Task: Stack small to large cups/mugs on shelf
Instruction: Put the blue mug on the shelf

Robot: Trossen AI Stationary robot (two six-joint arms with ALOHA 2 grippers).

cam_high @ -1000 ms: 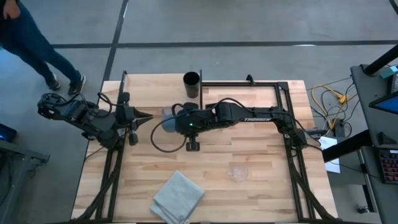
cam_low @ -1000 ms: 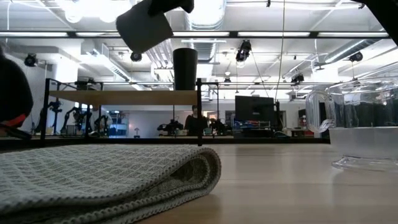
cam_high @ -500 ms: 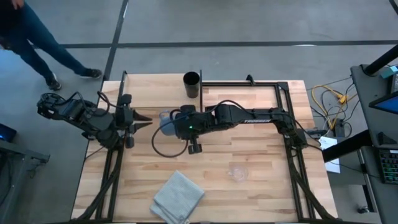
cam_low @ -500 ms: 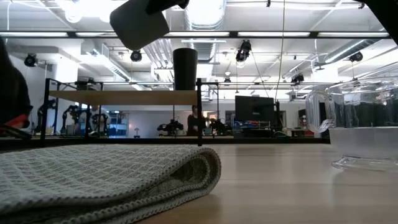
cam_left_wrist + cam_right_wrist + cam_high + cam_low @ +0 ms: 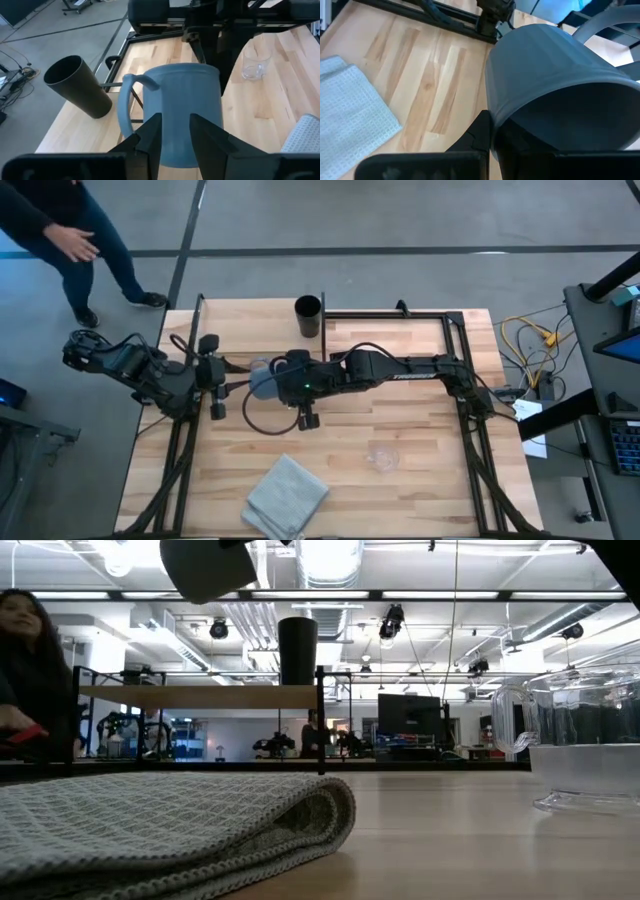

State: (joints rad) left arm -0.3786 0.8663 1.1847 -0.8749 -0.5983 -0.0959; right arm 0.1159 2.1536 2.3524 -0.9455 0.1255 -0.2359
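My right gripper (image 5: pixel 280 379) reaches in from the table's right and is shut on the blue-grey handled mug (image 5: pixel 262 380), high above the table; the mug also shows in the low view (image 5: pixel 205 565). My left gripper (image 5: pixel 175 142) is open at the mug's base end, its fingers just before the lower wall (image 5: pixel 175 150); I cannot tell whether they touch. The black cup (image 5: pixel 297 648) stands upright on its base on the shelf (image 5: pixel 200 697). The clear glass cup (image 5: pixel 382 458) stands on the tabletop at the near right. My right gripper holds the mug by its rim (image 5: pixel 495 107). One finger (image 5: pixel 481 134) lies outside the wall; the other seems to be inside the mouth, where it is dark. The fingers come slanting down from the table's right. The mug is lifted clear, tipped on its side, base toward the left arm.
A folded grey cloth (image 5: pixel 287 495) lies at the near edge, filling the low view's front (image 5: pixel 170 825). Black frame rails (image 5: pixel 400 315) run along the far and right sides. A person (image 5: pixel 60 235) stands beyond the far left corner.
My right gripper has kept the mug in about the same place. My left gripper has moved toward the right, closer to the mug. The person beyond the far left corner has moved.
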